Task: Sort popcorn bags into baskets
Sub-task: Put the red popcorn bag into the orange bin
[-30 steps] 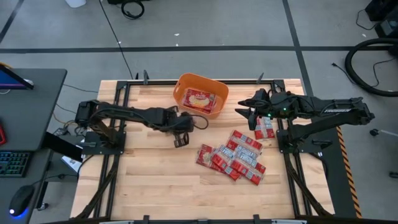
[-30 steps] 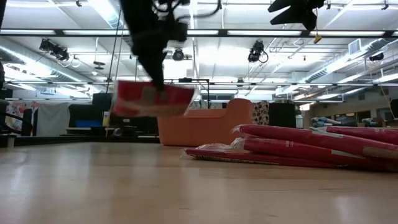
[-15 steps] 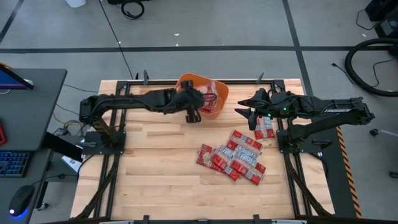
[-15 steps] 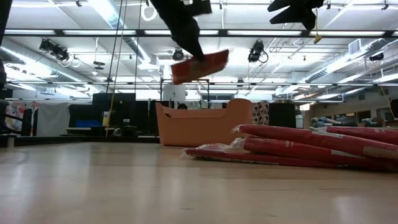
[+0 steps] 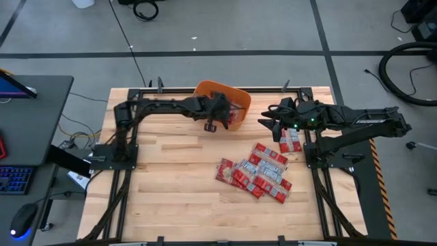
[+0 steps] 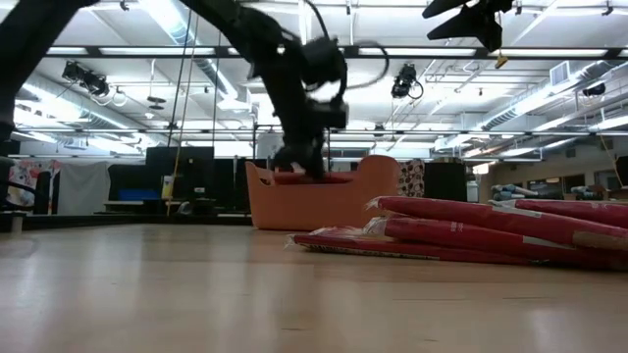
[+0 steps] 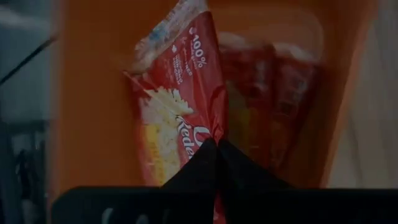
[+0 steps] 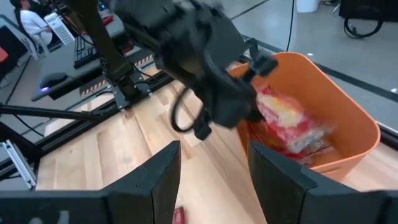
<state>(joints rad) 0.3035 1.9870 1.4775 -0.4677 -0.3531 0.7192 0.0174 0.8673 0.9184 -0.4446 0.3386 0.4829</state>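
Note:
The orange tub stands at the table's far edge. My left gripper reaches down into it over its near wall and is shut on a red popcorn bag with a yellow panel. Other bags lie in the tub beside it. In the low view the left gripper dips behind the tub's wall. My right gripper hovers open, high over the table right of the tub, above a single bag. A pile of bags lies flat on the table's middle right. My left gripper pinches the popcorn bag between its two fingers at one end, by the side edge. The fingers come from above, slanting down into the tub. The bag stretches away from the fingertips inside the tub; whether its far end rests on the bottom, I cannot tell.
The pile of bags fills the low view's right side, in front of the tub. Bare wooden tabletop lies to the left and near side. Dark frame rails run along both table sides. A desk with a keyboard stands off the table's left.
My left gripper has carried the bag from over the table's middle toward the far edge, up over the tub's near wall, then down into the tub. The bag, which hung level above the table, now points into the tub. The right arm has kept still.

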